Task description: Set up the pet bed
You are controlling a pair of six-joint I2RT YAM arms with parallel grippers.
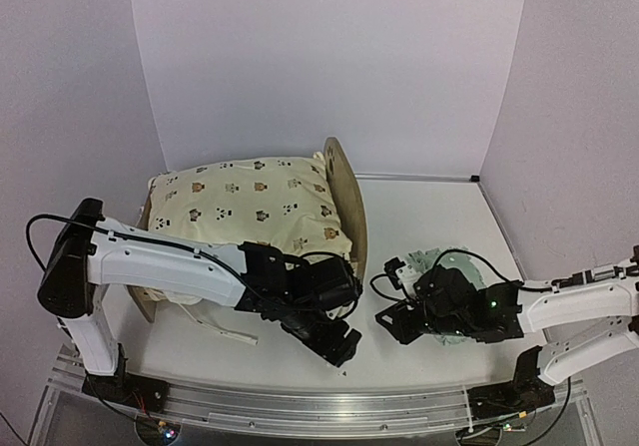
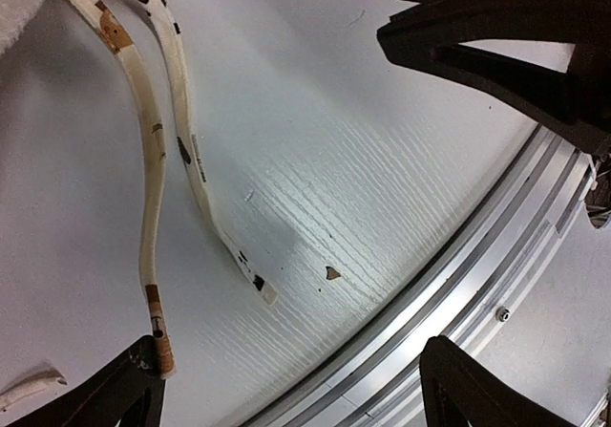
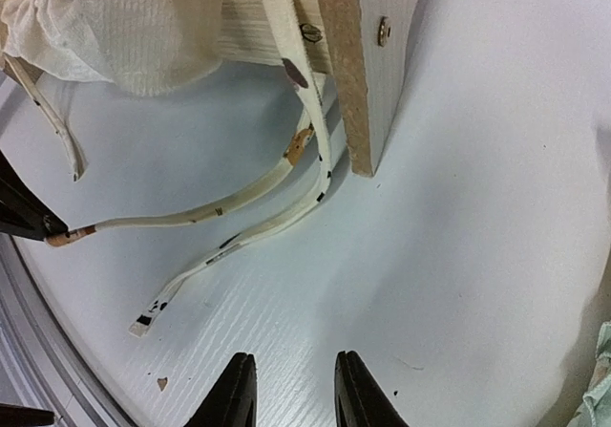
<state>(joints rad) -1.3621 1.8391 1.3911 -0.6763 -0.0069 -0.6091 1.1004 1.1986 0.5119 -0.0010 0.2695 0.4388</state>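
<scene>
The pet bed (image 1: 346, 199) stands at the back left, its arched wooden headboard on the right side. The cream bear-print cushion (image 1: 245, 207) lies on it. Three of its ties (image 2: 162, 150) trail over the table in front. My left gripper (image 1: 334, 344) is wide open and empty low over the table (image 2: 291, 351); one tie's end lies against its left finger (image 2: 129, 389). My right gripper (image 1: 397, 318) is open and empty (image 3: 294, 360), facing the ties (image 3: 239, 202) and the bed's wooden corner (image 3: 348, 74). The mint green cloth (image 1: 439, 262) lies partly under my right arm.
The table's metal front rail (image 2: 458, 274) runs just beyond my left gripper. My right gripper's black fingers (image 2: 496, 26) show at the top of the left wrist view. The two grippers are close together. White walls enclose the back and sides.
</scene>
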